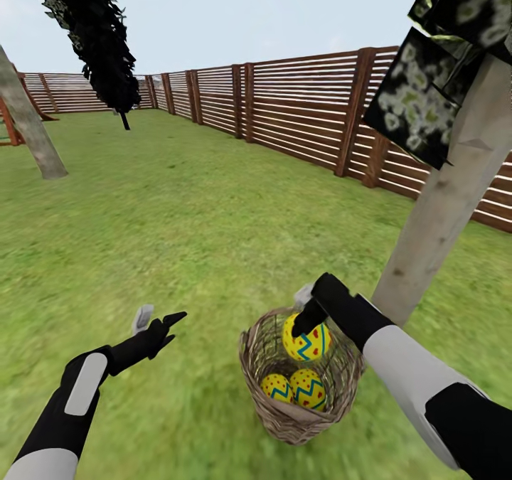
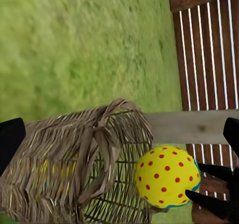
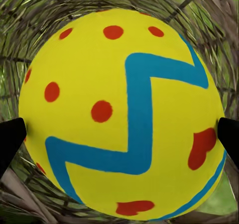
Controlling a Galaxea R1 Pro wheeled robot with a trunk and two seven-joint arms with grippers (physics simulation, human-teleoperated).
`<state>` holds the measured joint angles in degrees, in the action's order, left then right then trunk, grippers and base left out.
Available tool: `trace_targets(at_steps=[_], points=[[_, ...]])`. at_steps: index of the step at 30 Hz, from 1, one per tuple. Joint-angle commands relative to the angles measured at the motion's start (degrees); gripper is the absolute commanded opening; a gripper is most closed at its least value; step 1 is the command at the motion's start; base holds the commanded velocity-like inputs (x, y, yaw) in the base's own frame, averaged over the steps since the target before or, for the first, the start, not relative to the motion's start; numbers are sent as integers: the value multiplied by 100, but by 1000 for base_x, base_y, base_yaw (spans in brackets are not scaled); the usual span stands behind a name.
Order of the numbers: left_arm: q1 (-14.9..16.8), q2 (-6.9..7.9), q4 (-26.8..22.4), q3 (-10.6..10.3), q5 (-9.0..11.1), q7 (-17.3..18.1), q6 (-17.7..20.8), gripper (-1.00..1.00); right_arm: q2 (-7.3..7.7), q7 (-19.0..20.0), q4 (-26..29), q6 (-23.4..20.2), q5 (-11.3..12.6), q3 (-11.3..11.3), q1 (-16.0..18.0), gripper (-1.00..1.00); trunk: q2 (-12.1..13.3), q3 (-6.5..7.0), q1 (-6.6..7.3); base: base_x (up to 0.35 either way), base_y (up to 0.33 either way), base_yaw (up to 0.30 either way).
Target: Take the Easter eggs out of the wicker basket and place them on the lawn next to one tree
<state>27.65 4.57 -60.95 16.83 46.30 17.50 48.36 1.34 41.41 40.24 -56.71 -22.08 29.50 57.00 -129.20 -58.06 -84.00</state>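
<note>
My right gripper [image 1: 307, 318] is shut on one yellow Easter egg [image 1: 306, 338] and holds it at the rim of the wicker basket [image 1: 284, 417]. Its black fingertips [image 3: 10, 144] press both sides of that egg [image 3: 122, 114]. Two more eggs, one [image 1: 276, 387] beside the other [image 1: 308, 388], lie at the basket's bottom. The basket stands on the lawn [image 1: 178, 217], close to the pale trunk of a tree [image 1: 448, 195]. Left of the basket, my left gripper [image 1: 158, 321] hovers open and holds nothing. The left wrist view has the basket [image 2: 64, 169], the held egg [image 2: 168, 176] and the trunk [image 2: 189, 126].
A brown slat fence [image 1: 299, 110] runs behind the lawn from the far left to the right. Another leaning trunk [image 1: 28, 128] rises at the far left, with a dark-leaved tree [image 1: 99, 46] hanging beside it. Dark mottled leaf panels [image 1: 427, 96] hang at the upper right.
</note>
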Motion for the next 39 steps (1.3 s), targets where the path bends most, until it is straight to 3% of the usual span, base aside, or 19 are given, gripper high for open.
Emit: trace_targets(at_steps=[1,4,8,11,21,23,26,28,33,39], points=[[4,0,3,13,-16,25,33,100,47,201,80,-7,-69,21,5,-100,40,13,23,0,0,0],[4,7,4,13,-16,25,33,100,194,556,268,-10,-67,21,4,-100,160,67,89,0,0,0],[4,8,4,13,-14,25,33,100,336,751,588,-81,-61,21,4,-100,320,139,177,0,0,0],[4,8,9,13,-8,25,33,100,556,805,712,-86,-52,-1,5,-100,441,193,243,0,0,0],[11,17,110,22,-7,25,25,100,792,816,750,-86,-26,-11,8,-100,842,372,463,0,0,0],[11,17,110,22,-7,25,25,100,908,864,949,-86,-11,-14,7,-100,922,408,507,0,0,0],[11,17,110,22,-7,25,25,100,1141,1535,1044,-86,-44,-14,9,-100,1042,462,572,0,0,0],[12,17,117,22,-9,25,25,100,1274,1669,1054,-86,-40,-14,12,-100,1122,498,616,0,0,0],[12,17,166,22,-8,25,-95,100,1463,1711,1044,-78,-16,-2,11,-100,1323,588,726,0,0,0],[12,17,189,22,-7,25,-151,100,1572,1713,1022,-61,-7,11,6,-100,1564,695,858,0,0,0]])
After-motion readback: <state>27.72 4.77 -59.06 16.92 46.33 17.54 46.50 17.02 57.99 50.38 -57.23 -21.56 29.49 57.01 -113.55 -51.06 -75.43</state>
